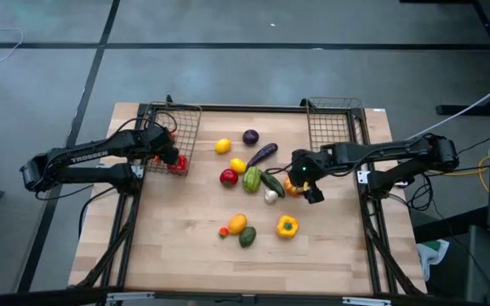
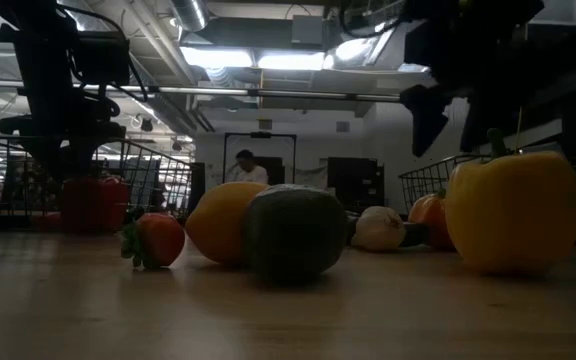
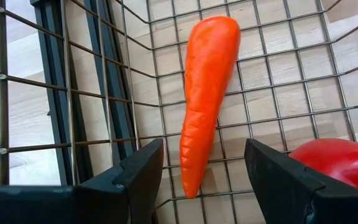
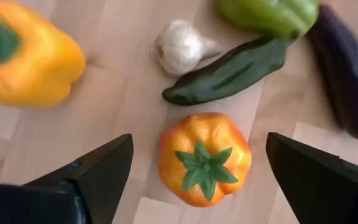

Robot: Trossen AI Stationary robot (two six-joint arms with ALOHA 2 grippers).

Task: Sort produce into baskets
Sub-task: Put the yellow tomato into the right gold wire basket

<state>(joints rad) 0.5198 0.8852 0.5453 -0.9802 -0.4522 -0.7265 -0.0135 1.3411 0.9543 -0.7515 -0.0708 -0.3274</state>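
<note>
Two dark arms are working over a wooden desk (image 1: 185,246) strewn with toy produce.

The right gripper (image 4: 194,165) is hovering near the middle of the desk, its jaws standing wide open and holding nothing, straddling an orange tomato (image 4: 205,158) that is sitting upright on the wood. A garlic bulb (image 4: 180,45), a cucumber (image 4: 229,71) and an eggplant (image 4: 347,74) are lying just beyond it, and a yellow pepper (image 4: 27,56) is lying off to one side.

The left gripper (image 3: 201,177) is hanging over the left basket (image 1: 190,127) at the desk's far left, jaws about half open. A carrot (image 3: 207,93) is lying on the mesh floor between them, not gripped, with a red pepper (image 3: 337,165) beside it. The right basket (image 1: 334,123) is standing at the far right.

The orange tomato is round and smooth, so it could squirt out sideways if the jaws close off-centre, and it might knock the cucumber or garlic.

The right basket is empty. From desk height, the near produce is blocking the pieces behind it.
</note>
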